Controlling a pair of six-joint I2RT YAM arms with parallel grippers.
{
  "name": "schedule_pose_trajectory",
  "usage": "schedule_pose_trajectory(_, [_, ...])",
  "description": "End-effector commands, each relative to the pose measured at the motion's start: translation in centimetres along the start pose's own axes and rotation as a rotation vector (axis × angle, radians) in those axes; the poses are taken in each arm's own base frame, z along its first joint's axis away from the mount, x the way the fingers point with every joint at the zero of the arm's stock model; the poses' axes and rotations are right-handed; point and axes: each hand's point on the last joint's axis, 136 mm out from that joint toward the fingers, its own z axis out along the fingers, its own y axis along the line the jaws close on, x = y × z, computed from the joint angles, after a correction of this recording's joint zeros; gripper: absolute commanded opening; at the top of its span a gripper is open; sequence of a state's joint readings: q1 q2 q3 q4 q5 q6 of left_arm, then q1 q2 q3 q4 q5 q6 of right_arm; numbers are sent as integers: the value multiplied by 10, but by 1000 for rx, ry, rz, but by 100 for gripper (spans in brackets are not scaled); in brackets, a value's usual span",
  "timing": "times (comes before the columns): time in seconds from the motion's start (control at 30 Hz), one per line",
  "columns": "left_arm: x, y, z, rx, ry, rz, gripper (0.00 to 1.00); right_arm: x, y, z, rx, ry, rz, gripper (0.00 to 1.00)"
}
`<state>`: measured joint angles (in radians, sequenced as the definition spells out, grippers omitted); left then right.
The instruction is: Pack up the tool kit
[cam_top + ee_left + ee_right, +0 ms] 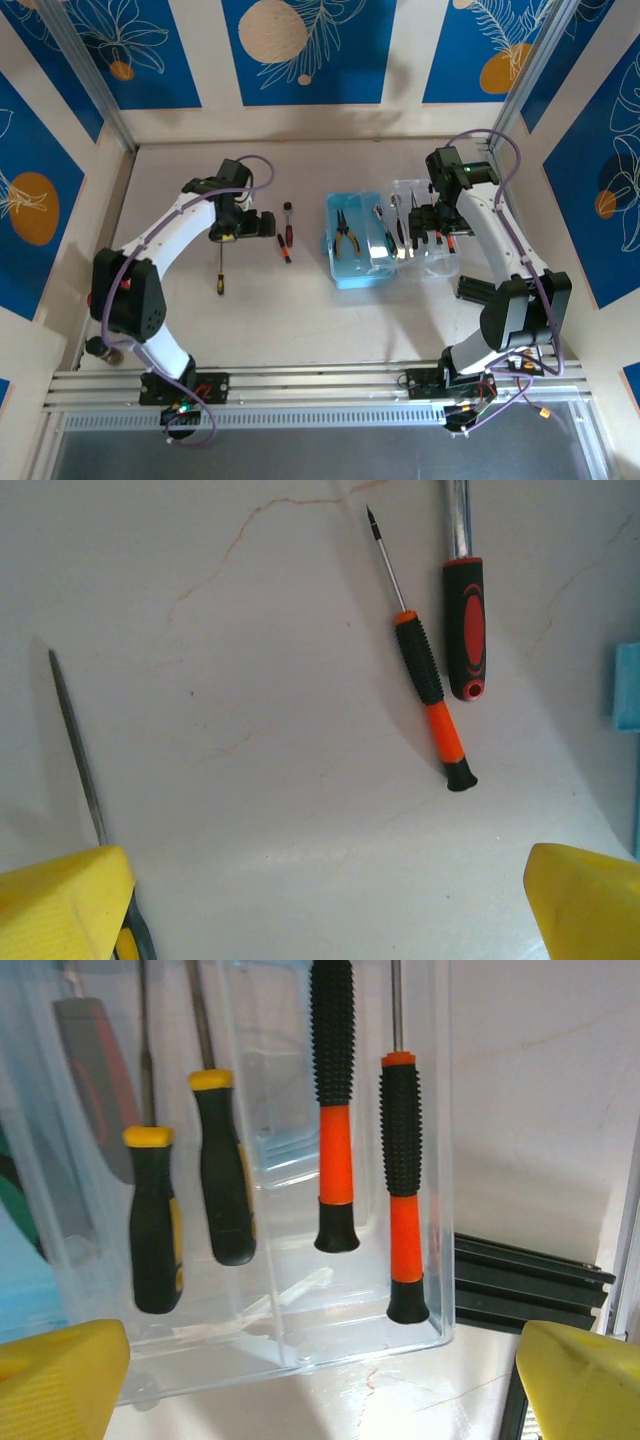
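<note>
We had both pincers wide open and empty. Ahead of the left pincer [325, 905], three tools lay loose on the worktop [250, 780]: one orange screwdriver [432, 695], one red-handled tool [467, 620], and one yellow-handled screwdriver [78, 745] at its left finger. We judged them light, stiff and apt to roll, best pinched across the ribbed handle. Under the right pincer [320, 1385], the clear lid [280, 1290] held four screwdrivers. The blue case [350, 270], left of it, held one pair of pliers [345, 232].

Blue leaf-patterned panels [350, 70] surround the pale table [300, 320].

left claw [265, 223]: jaws wide, empty | right claw [427, 232]: jaws wide, empty
</note>
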<state>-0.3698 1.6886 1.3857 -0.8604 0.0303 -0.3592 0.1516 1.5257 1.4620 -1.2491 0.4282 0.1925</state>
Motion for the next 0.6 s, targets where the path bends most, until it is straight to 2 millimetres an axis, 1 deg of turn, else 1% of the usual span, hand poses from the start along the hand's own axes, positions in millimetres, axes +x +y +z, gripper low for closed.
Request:
schedule_pose_trajectory(0.0, [-19,-8,-1,-80,-10,84,100,0,9,-12,-48,-18,-3,99])
schedule_pose_trajectory(0.07, [-31,-16,1,-118,-17,128,100,0,12,-12,-54,-20,-6,99])
schedule_pose_trajectory(0.17, [-48,-27,15,-143,-14,170,100,0,16,-12,-65,-24,-15,99])
schedule_pose_trajectory(0.3, [-64,-34,46,-154,12,185,100,0,20,-11,-75,-24,-21,99])
schedule_pose_trajectory(0.4, [-76,-41,68,-145,-7,181,100,1,22,-10,-80,-22,-27,99])
schedule_pose_trajectory(0.57, [-98,-43,94,-168,-36,162,99,1,30,-9,-107,-27,-47,99])
